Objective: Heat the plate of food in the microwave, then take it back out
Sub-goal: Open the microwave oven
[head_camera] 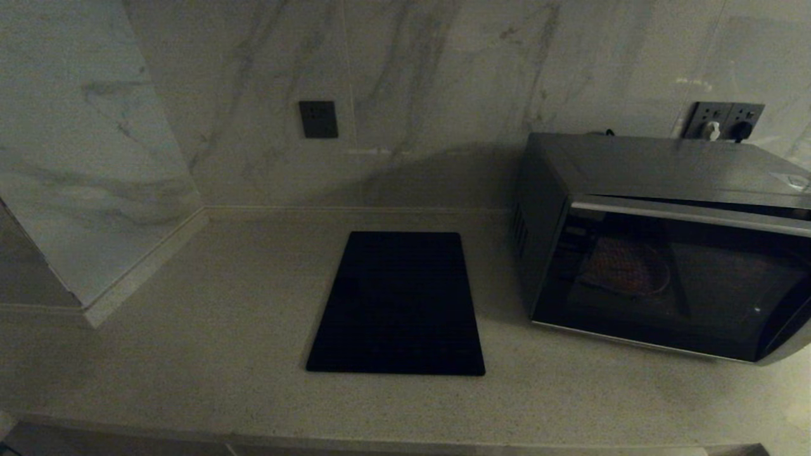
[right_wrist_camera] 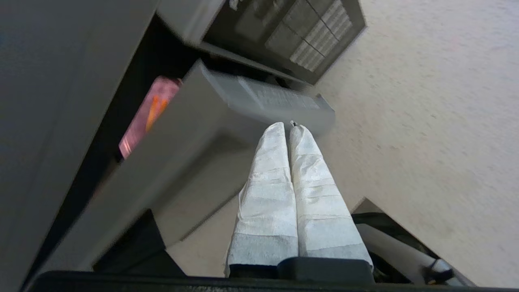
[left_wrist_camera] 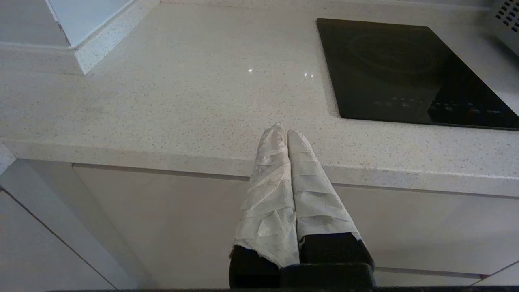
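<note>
Plate [head_camera: 627,269] is sitting inside the microwave [head_camera: 665,240], door ajar; clenched right hand [right_wrist_camera: 288,125] should be hooking the door edge squarely, swinging slowly.

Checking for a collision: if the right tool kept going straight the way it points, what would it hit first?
Probably the microwave: the shut right tool aims at its pale grey edge, likely the door. Depth is unclear, so I can't tell how near that edge is.

Both pincers, left [left_wrist_camera: 284,132] and right [right_wrist_camera: 287,126], empty, fingertips together, right perhaps tilted.
</note>
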### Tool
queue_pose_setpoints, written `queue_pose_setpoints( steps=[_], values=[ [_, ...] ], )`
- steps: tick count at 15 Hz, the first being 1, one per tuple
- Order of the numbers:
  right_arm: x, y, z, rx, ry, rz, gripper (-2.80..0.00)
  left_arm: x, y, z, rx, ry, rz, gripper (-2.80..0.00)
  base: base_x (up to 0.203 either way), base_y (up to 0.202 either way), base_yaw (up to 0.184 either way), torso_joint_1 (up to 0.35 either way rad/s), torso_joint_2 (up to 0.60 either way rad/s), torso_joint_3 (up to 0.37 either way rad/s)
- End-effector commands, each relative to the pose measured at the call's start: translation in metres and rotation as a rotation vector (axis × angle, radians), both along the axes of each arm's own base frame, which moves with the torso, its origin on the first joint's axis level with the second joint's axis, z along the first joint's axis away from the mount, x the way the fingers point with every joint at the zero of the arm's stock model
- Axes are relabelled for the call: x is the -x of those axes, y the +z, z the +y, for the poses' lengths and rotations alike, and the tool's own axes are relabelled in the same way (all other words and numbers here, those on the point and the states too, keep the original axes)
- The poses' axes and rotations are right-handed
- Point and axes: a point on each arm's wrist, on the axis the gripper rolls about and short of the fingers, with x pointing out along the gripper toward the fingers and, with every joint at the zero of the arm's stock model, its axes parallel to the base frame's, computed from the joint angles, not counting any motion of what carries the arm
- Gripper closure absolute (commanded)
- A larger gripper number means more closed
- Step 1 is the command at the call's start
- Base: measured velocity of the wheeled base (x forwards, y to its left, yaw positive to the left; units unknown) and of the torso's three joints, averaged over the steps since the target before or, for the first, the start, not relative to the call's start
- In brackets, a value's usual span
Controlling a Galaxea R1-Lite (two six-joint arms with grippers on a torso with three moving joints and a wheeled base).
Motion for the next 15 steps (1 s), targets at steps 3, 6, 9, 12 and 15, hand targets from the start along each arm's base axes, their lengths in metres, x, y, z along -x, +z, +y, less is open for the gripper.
queue_pose_setpoints(
  steps=[3,6,9,12,15],
  values=[
    [-0.029,-0.015,-0.026,-0.047,0.025,-0.001,0.00,0.000,0.000,0.000,0.001,0.001,0.000,0.00,0.000,0.000,0.000,0.000,0.00,0.000],
    [-0.039,-0.018,-0.036,-0.046,0.028,-0.009,0.00,0.000,0.000,0.000,0.001,0.001,0.000,0.00,0.000,0.000,0.000,0.000,0.00,0.000],
    [-0.045,-0.023,-0.041,-0.056,0.029,-0.001,0.00,0.000,0.000,0.000,0.001,0.001,0.001,0.00,0.000,0.000,0.000,0.000,0.00,0.000],
    [-0.046,-0.023,-0.041,-0.092,0.076,-0.035,0.00,0.000,0.000,0.000,0.001,0.001,0.000,0.00,0.000,0.000,0.000,0.000,0.00,0.000],
    [-0.045,-0.023,-0.038,-0.126,0.105,-0.045,0.00,0.000,0.000,0.000,0.001,0.001,0.001,0.00,0.000,0.000,0.000,0.000,0.00,0.000]
  ],
)
